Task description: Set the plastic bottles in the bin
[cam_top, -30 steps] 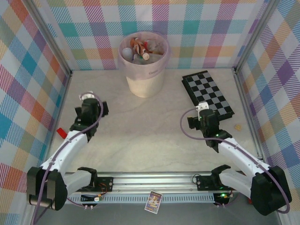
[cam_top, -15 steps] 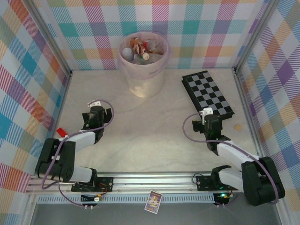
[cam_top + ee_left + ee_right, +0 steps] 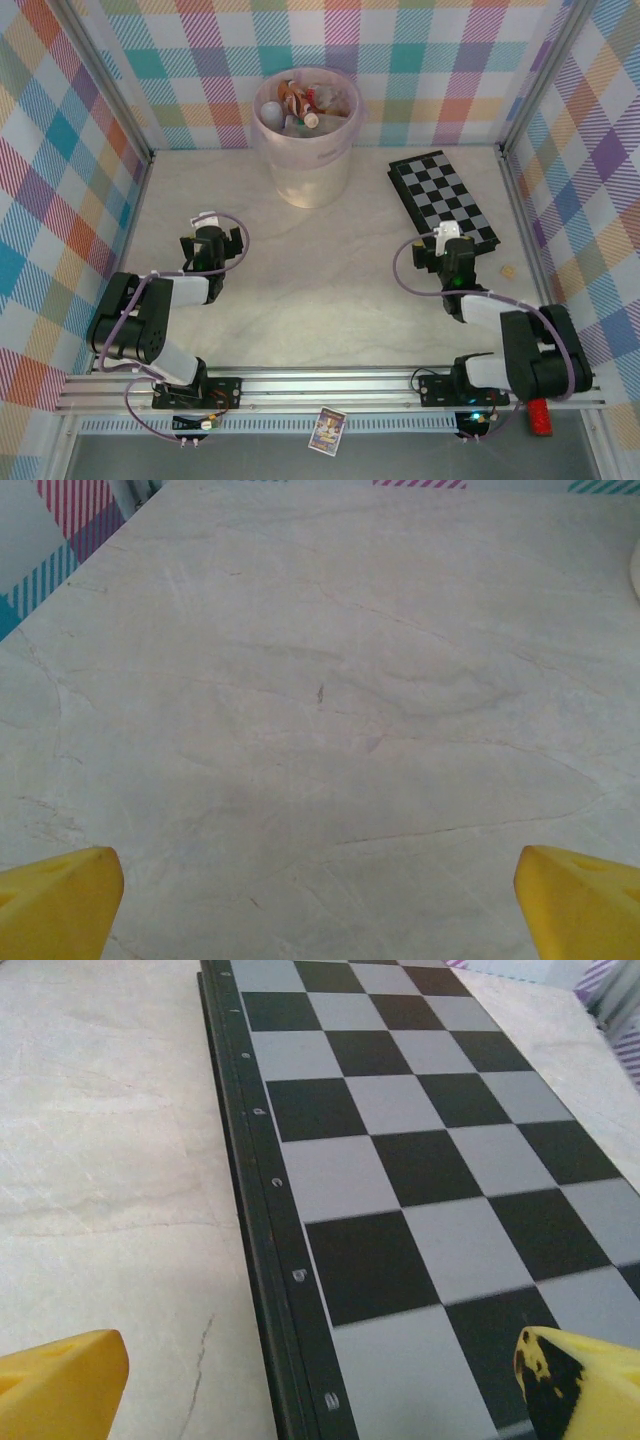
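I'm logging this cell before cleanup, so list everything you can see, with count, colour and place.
bin: one, pale with pink liner, far middle of the table.
plastic bottles: several, too piled to count; clear, orange-brown, white caps; inside the bin.
checkerboard: one, black and grey, flat on the table's right side.
small scrap: one, tan, on the table right of the checkerboard.
red object: one, red, below the near rail by the right arm's base.
card: one, printed, on the near ledge.
table: one, pale marbled.
left gripper: one, yellow fingertips, open, over bare table.
right gripper: one, yellow fingertips, open, over the checkerboard's left edge.
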